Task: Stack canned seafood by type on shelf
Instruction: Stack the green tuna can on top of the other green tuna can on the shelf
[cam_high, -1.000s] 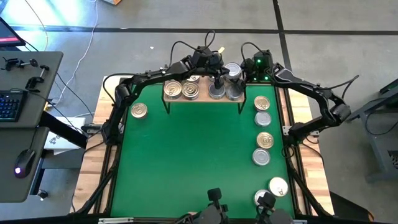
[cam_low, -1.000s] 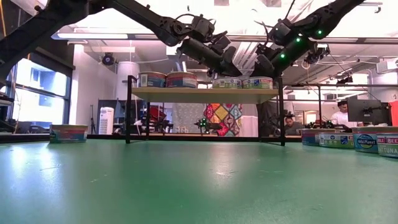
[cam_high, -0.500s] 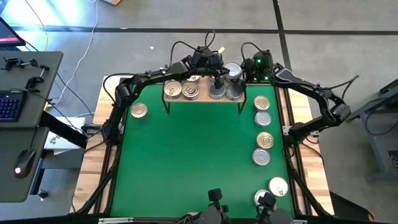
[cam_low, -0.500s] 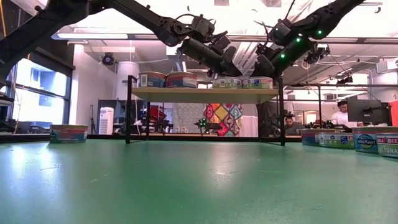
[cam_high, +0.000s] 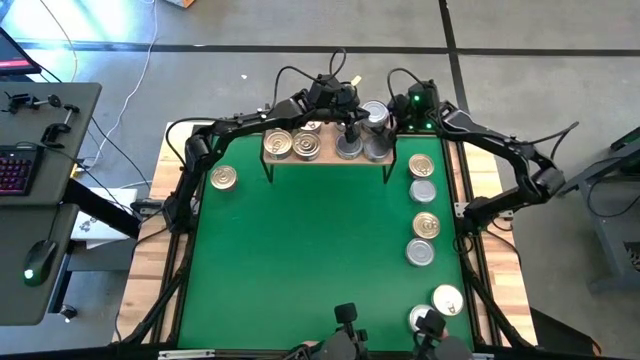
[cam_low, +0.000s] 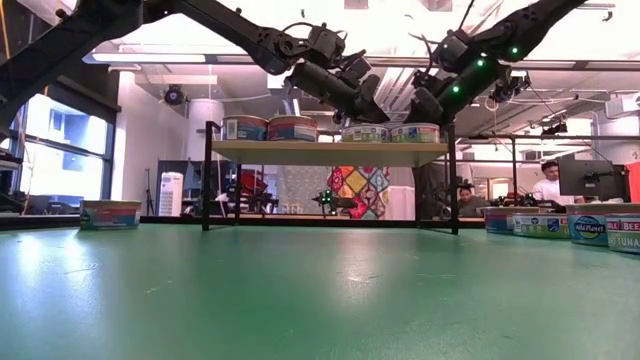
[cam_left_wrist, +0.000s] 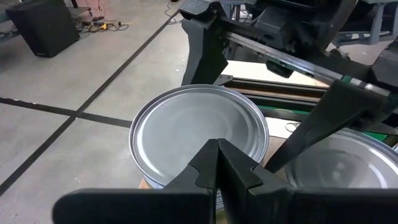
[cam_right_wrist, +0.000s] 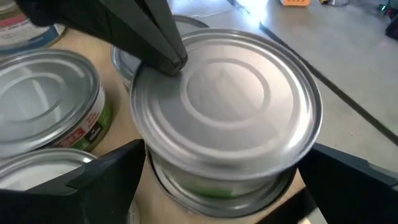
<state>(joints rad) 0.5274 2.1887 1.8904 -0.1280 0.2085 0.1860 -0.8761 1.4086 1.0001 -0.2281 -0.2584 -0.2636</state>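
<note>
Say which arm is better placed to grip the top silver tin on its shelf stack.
Right. The right gripper straddles the silver tin, jaws open, the tin resting on a lower tin on the shelf; the left gripper is shut, merely touching it.

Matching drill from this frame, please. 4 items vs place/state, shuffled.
Things:
1. left gripper
2. right gripper
3. lone gold tin
4. shelf

Place or state:
A. on the table's left side, off the shelf
B. straddles the top silver tin
C. at the table's far edge, carrying tins
D. shut, tip on the silver tin's lid

Pairs: 1-D, 2-B, 3-A, 4-C
</note>
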